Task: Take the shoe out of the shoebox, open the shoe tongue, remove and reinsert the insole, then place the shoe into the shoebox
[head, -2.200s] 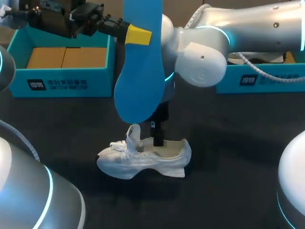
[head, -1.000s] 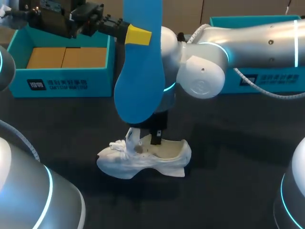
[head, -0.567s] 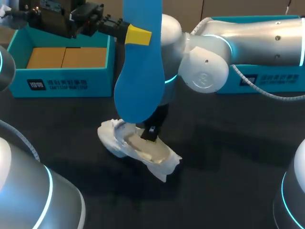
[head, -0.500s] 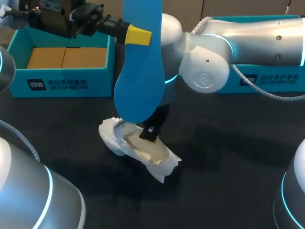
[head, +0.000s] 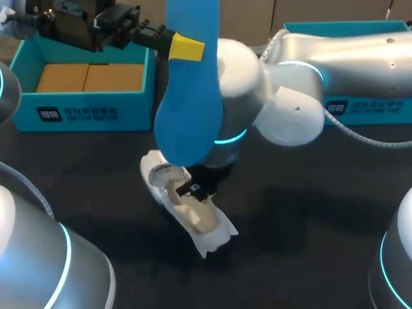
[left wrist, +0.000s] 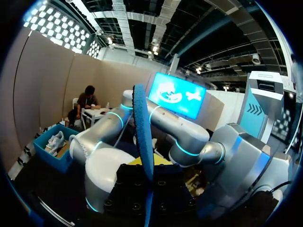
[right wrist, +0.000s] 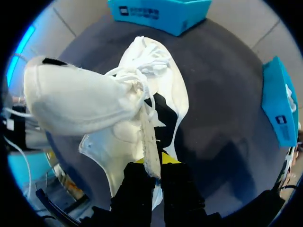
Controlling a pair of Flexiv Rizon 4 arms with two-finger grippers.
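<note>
Overhead light on a dark table, with a few hot spots.

Light falls from above. The black table [head: 309,212] swallows most of it and shows only a soft shadow beside the shoe [head: 193,222]. My right arm [head: 360,51] has white glare on its shell, glowing cyan rings and a smeared elbow. In my right wrist view the shoe's white fabric is nearly washed out, and lines bow toward the rim. The blue insole [head: 190,96] looms close, matte and soft-edged.
</note>
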